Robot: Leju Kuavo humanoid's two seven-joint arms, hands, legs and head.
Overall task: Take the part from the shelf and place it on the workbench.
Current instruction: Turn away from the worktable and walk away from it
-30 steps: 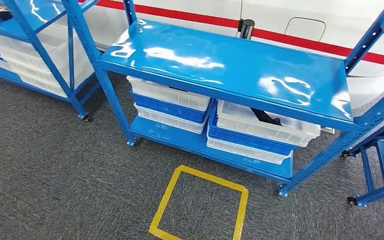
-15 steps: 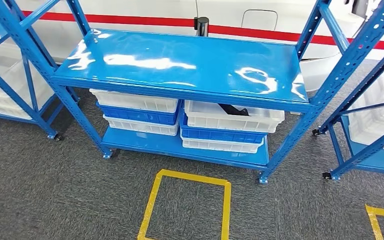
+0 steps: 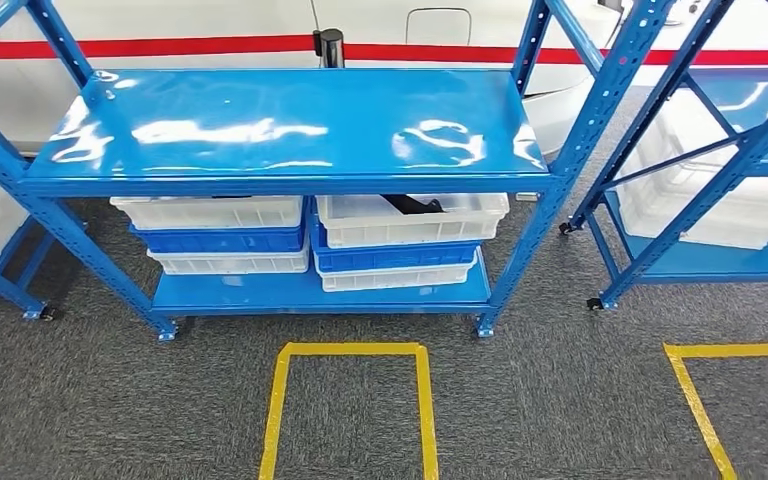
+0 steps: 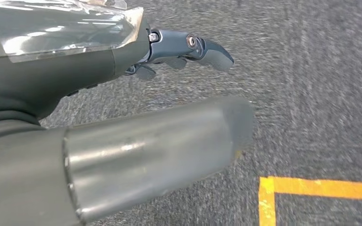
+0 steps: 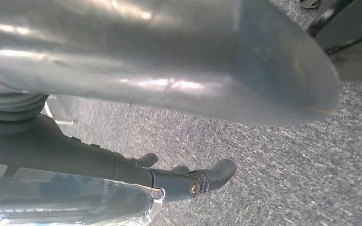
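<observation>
Your whole view has swung round: the glossy blue steel shelf unit (image 3: pixel 290 125) now sits square ahead of you, the camera turning, not the rack. That is a turn to the right, not a reach. The dark part (image 3: pixel 412 205) lies in the upper white plastic crate (image 3: pixel 410 222) under the top shelf. Left robot hand (image 4: pixel 184 52) and right robot hand (image 5: pixel 179 176) hang empty over carpet, fingers apart. No writing you can read.

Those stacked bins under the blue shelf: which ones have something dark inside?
The top white bin of the right-hand stack: a black part lies in it. The left stack's top white bin shows a sliver of something dark inside, and the lower bins' insides are hidden.
</observation>
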